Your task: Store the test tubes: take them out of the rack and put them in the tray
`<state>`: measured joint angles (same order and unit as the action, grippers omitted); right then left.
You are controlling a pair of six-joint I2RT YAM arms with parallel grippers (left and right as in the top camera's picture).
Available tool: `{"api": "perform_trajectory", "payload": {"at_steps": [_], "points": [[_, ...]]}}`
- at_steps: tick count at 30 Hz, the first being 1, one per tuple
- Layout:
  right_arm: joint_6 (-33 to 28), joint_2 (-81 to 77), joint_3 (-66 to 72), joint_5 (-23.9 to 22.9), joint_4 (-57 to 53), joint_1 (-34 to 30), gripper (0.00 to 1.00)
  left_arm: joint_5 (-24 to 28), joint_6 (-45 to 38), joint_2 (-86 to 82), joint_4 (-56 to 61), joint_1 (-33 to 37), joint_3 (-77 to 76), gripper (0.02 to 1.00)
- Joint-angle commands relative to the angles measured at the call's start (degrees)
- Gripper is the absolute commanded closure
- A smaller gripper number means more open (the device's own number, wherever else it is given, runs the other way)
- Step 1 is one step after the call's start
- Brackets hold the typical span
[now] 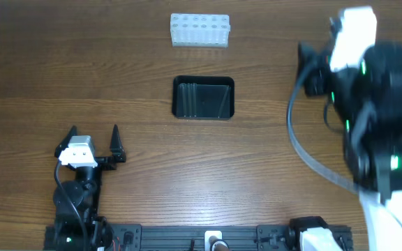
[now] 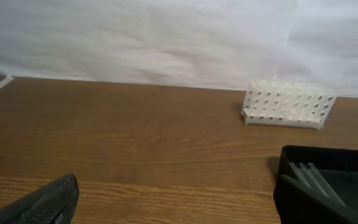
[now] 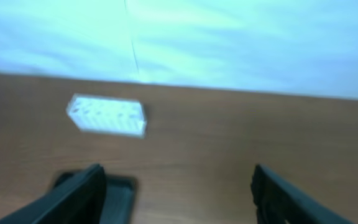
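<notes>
The left tool sits low over the worktop, close to its own arm's base. Its two fingers are spread wide with nothing between them. Ahead of it and off to its right lies the black tray, well apart from the fingertips. Several clear test tubes lie flat inside it, side by side (in the left wrist view they show as pale rods slanting against the tray's near wall). Beyond the tray, farther from the left tool, the white rack stands upright with its rows of holes facing up and a strip of bare wood between it and the tray. No tube stands in the rack.

The right tool is lifted above the worktop, its fingers wide apart and holding nothing. From it, the rack lies ahead and to its left. A corner of the tray shows just behind its left finger, nearer than the rack. Both are well apart from the right tool
</notes>
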<state>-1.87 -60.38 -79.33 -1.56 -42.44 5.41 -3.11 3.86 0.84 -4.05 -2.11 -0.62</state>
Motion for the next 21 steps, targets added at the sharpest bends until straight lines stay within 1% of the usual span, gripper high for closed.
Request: {"api": "perform_trajectory", "payload": {"at_steps": [1,5,8,12,17,21], "points": [[-5.07,15.32,17.14,0.20,7.41,-2.97,0.152,0.74,-0.44,-0.50,0.02,0.37,0.28,0.018],[-3.80,31.30,33.64,0.24,16.04,-5.40,0.009,0.74,-0.44,-0.50,0.02,0.37,0.28,0.018],[-0.79,41.24,43.34,0.24,19.06,-6.58,0.009,0.74,-0.44,-0.50,0.02,0.37,0.28,0.018],[3.65,49.03,51.76,0.57,21.77,-6.75,0.007,0.74,-0.44,-0.50,0.02,0.37,0.28,0.018],[3.72,51.45,58.53,1.09,23.37,-5.27,0.009,0.74,-0.44,-0.50,0.02,0.37,0.28,0.020],[2.97,51.45,65.18,1.07,28.87,-3.76,0.007,0.74,-0.44,-0.50,0.02,0.37,0.28,0.018]]}}
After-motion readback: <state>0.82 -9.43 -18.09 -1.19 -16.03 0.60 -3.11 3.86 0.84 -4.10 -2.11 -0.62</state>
